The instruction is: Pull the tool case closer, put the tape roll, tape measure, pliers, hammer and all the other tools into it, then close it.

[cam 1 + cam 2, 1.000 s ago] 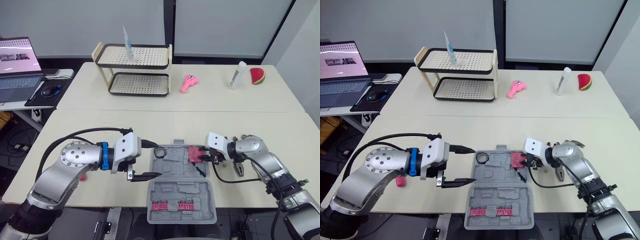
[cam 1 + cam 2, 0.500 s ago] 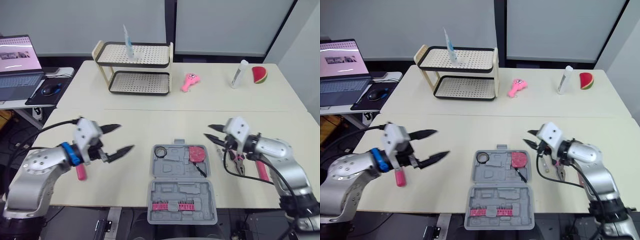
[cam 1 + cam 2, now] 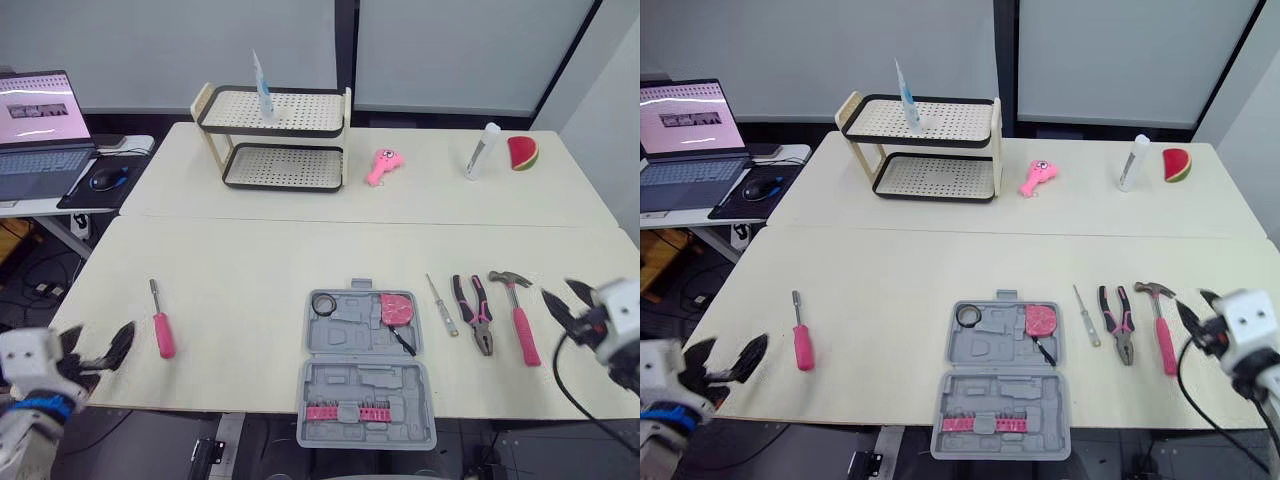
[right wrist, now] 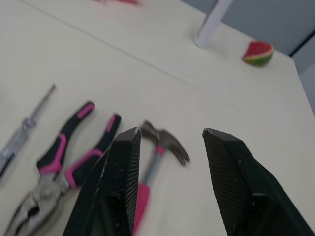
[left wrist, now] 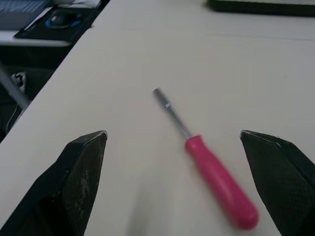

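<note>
An open grey tool case lies at the near edge of the pale worktop, in the middle. The black tape roll and pink tape measure sit in recesses of its far half, and a row of pink bits in its near half. Just right of the case, side by side, lie a slim screwdriver, pink-and-black pliers and a pink-handled hammer. Well to the left lies a pink-handled screwdriver. The right hand hovers just right of the hammer, its fingers spread and empty. The left hand hangs by the worktop's near left edge, fingers wide apart and empty, facing the pink-handled screwdriver. Packing looks partly done, with four tools left out. The next move likely calls for either hand to close on its nearest tool and carry it to the case. A two-tier rack stands on the far worktop.
</note>
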